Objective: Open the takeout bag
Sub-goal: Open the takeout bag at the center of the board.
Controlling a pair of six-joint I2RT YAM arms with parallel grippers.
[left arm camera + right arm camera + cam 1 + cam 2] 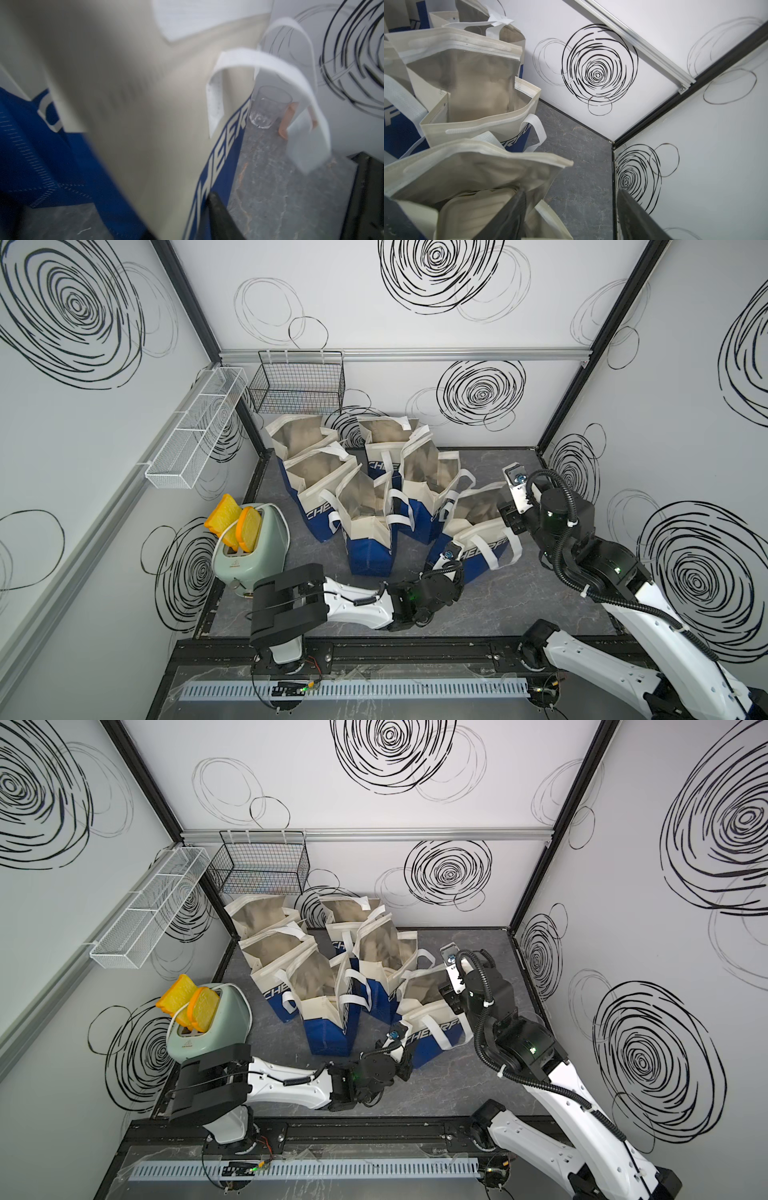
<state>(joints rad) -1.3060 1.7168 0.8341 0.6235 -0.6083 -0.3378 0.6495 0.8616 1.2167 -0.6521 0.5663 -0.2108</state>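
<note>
six blue-and-cream bags stand clustered on the tabletop (519, 601) beside the toaster (249, 547) in both top views; the takeout bag (482, 531) being worked is the one farthest from the toaster; its silver lining shows between parted rims, so i judge the opening mostly done; what is left looks like spreading the mouth as wide as the other five and drawing clear; the left pincer (452, 552) sits low at that bag's toaster-side corner, and the right pincer (505, 516) is at its rim on the side away from the toaster; from up here neither one's jaws can be read.

left wrist view, blurred: the bag's cream wall and blue band fill the frame, and a white handle (270, 79) loops out; one dark finger (220, 216) lies just beside the band, the other close by at the bottom edge with the bag's wall between, so this pincer is closed and has hold of the wall; past the bag, farther from the toaster, stands a clear glass (268, 110), which the top views do not show.

right wrist view: it looks down into the mouth, where a pale lidded box (473, 207) lies inside, unseen elsewhere; its fingers (512, 216) are spread wide, one at the bag's wall, gripping nothing.
</note>
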